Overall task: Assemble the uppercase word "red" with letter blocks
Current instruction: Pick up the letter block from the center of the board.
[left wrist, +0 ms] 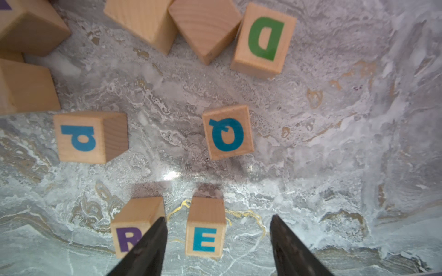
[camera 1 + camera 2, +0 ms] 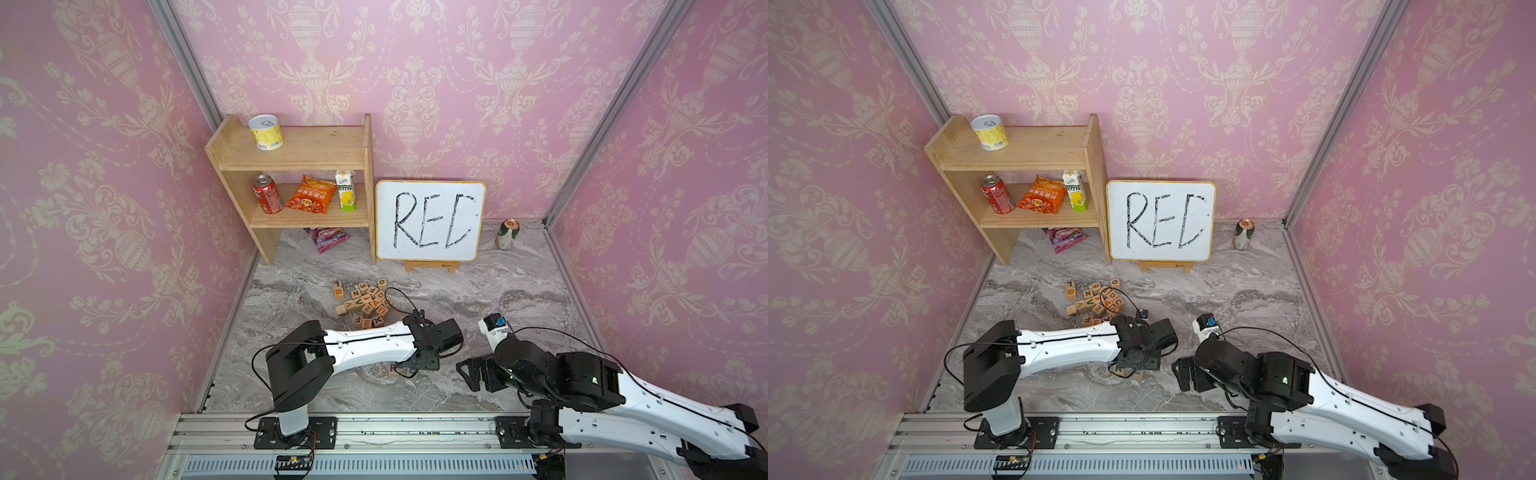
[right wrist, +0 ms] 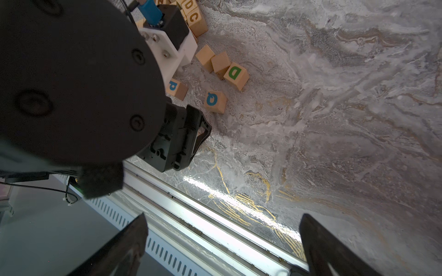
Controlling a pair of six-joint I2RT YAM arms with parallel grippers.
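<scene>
The left arm (image 2: 365,345) stretches low over the counter (image 1: 334,143), left pincer (image 1: 218,217) spread astride the E block (image 1: 205,239), not gripping; right pincer (image 3: 223,215) gapes empty

Pink-papered booth, grey marble counter (image 2: 519,299).
Cream damask wallpaper (image 2: 457,62) covers three walls joined by aluminium posts (image 2: 191,62); a wooden shelf (image 2: 307,147) stands far left, against the back wall.
</scene>
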